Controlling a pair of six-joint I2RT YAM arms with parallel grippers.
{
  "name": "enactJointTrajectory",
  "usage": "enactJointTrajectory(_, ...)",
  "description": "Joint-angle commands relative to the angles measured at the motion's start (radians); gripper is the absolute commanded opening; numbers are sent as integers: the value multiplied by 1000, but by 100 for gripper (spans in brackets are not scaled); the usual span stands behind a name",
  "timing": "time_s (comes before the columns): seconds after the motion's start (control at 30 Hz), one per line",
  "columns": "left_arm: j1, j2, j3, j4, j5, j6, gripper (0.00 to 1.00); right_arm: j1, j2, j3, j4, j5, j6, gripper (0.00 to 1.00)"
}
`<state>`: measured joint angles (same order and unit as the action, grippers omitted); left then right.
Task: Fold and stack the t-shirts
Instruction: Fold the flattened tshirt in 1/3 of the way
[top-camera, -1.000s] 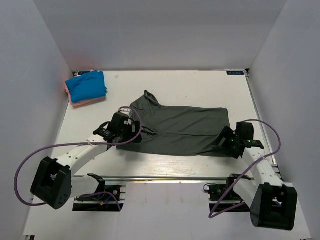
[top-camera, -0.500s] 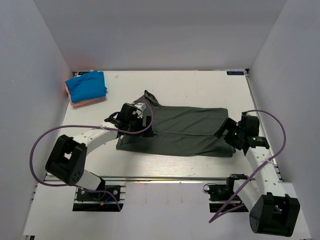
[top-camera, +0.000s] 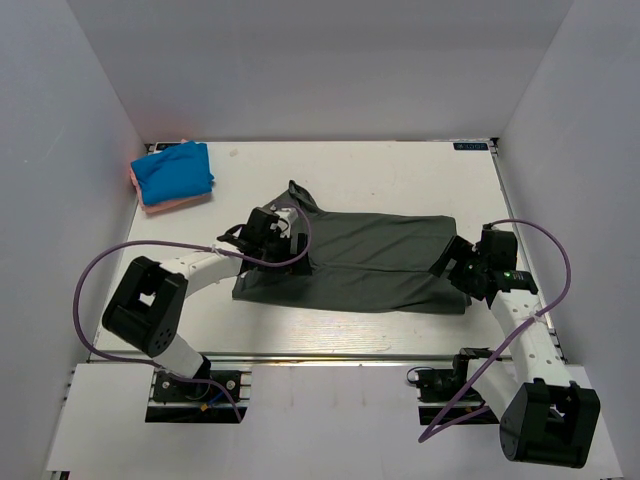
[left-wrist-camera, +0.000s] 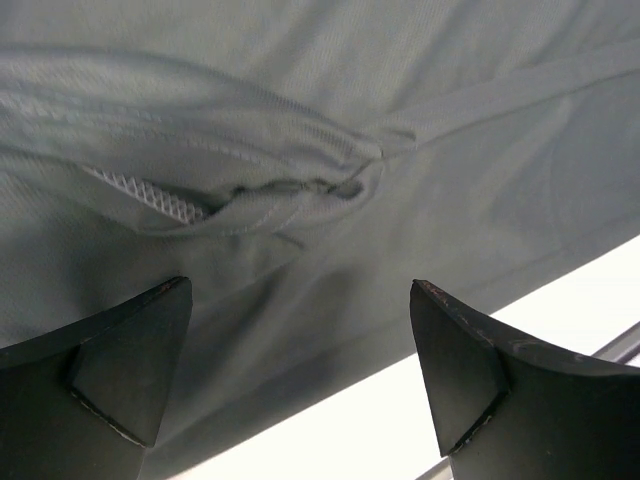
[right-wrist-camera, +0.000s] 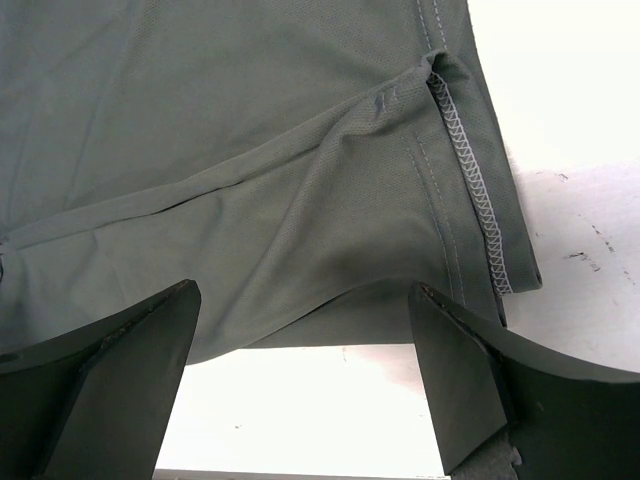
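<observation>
A large dark grey-green t-shirt (top-camera: 365, 260) lies partly folded across the middle of the white table (top-camera: 400, 170). My left gripper (top-camera: 292, 248) hovers open over its left part, above a bunched seam (left-wrist-camera: 300, 180); nothing sits between the fingers. At the shirt's right end my right gripper (top-camera: 452, 268) is open too, over the stitched hem (right-wrist-camera: 470, 160), holding nothing. Both wrist views show wide-apart fingers with cloth and bare table between them. A folded bright blue t-shirt (top-camera: 173, 170) rests on a salmon-pink one (top-camera: 170, 203) at the back left corner.
Grey walls close in the table on the left, back and right. A metal rail (top-camera: 330, 355) runs along the near edge between the two arm bases. Purple cables (top-camera: 100, 270) loop beside each arm.
The left arm has swung rightward and away from me, so its gripper now sits further onto the shirt. My right gripper lifted slightly toward the shirt's right end and opened a touch wider.
</observation>
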<state>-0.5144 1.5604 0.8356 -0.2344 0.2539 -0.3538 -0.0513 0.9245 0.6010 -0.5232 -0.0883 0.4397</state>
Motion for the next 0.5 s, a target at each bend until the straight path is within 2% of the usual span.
enactJointTrajectory(0.0,-4,-16,31,87,-18,-11,100,-4,-13,46,6,10,-12,90)
enactJointTrajectory(0.17,-4,12,22,158,-36,-33,100,-2,-15,40,6,12,-12,90)
enactJointTrajectory(0.47,-4,136,100,263,-25,-42,100,-2,-45,52,-23,50,-10,90)
